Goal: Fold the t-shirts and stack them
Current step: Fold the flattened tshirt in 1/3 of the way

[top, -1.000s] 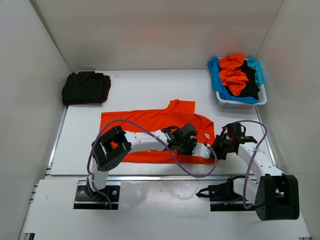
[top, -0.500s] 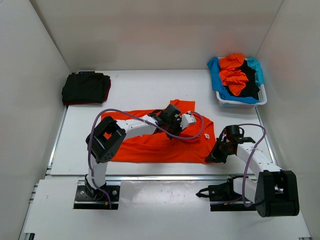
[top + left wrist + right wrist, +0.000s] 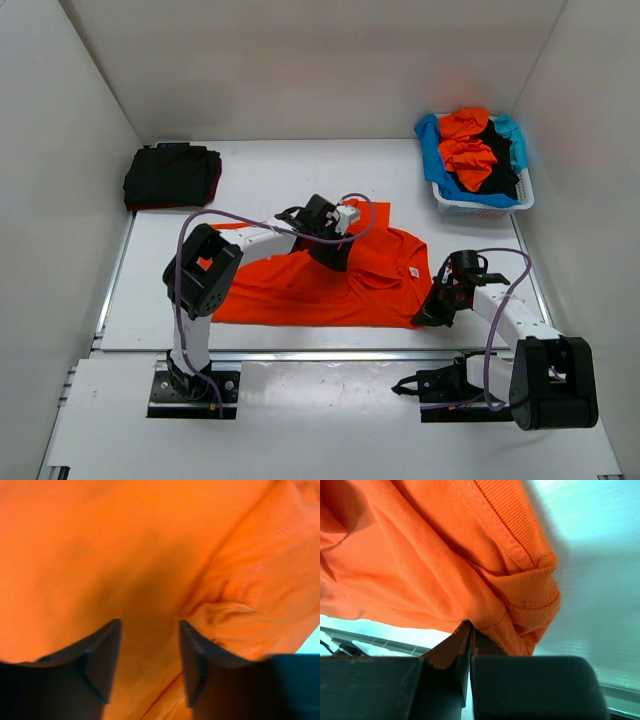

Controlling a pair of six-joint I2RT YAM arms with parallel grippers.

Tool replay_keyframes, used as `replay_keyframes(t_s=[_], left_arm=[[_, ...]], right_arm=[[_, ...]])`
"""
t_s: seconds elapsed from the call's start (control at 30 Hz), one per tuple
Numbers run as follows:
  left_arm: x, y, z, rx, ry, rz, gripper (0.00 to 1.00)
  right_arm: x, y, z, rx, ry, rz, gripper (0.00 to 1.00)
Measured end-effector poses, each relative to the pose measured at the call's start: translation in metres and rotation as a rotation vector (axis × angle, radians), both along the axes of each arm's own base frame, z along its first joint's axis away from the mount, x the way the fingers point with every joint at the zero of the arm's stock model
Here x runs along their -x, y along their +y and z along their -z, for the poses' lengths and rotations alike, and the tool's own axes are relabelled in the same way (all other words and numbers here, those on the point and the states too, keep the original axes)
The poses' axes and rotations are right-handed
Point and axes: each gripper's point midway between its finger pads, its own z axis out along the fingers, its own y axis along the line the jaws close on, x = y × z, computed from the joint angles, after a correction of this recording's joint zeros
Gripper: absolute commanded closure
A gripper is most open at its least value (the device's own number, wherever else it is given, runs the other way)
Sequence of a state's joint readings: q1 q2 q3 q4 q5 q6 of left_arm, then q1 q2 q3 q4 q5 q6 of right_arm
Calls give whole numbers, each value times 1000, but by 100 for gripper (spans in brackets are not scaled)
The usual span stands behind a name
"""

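Note:
A bright orange t-shirt [image 3: 290,295] lies spread and wrinkled in the middle of the table. My left gripper [image 3: 333,250] hovers low over its upper middle, near the back sleeve. In the left wrist view that gripper [image 3: 150,625] is open, with only orange cloth [image 3: 125,545] below the gap and nothing between the fingers. My right gripper [image 3: 432,308] is at the shirt's right front corner. In the right wrist view it [image 3: 470,627] is shut on a bunched hem of the orange shirt [image 3: 420,555]. A folded black t-shirt over a dark red one [image 3: 172,176] sits at the back left.
A white lattice basket [image 3: 470,208] at the back right holds crumpled light blue [image 3: 432,150], orange [image 3: 468,140] and black [image 3: 505,175] t-shirts. White walls close in the table on three sides. A metal rail [image 3: 330,353] runs along the near edge.
My left gripper has swung from the shirt's right front toward the back left and opened, letting go of the cloth. The right gripper stays shut on the corner.

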State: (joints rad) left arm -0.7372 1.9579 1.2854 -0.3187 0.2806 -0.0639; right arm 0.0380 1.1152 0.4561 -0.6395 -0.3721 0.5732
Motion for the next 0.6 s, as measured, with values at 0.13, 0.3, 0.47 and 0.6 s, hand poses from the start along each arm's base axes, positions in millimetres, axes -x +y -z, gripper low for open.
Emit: replay_keyframes(t_s=[0.13,0.3,0.47,0.6], left_arm=[[-8,12,-4,27,62,-83,23],[2,9,-17,55,88,-60,30],[20,12,-34,14,28,65,39],[33,18,-49,9,-31,142,38]], right_arm=[[-4,0,-5,11,-10,-10,99],[-52,6,-52,92,-174,-95,100],[-88,12,-58,174,-215,-195,100],[-72,9,-27,236,-83,-274,100]])
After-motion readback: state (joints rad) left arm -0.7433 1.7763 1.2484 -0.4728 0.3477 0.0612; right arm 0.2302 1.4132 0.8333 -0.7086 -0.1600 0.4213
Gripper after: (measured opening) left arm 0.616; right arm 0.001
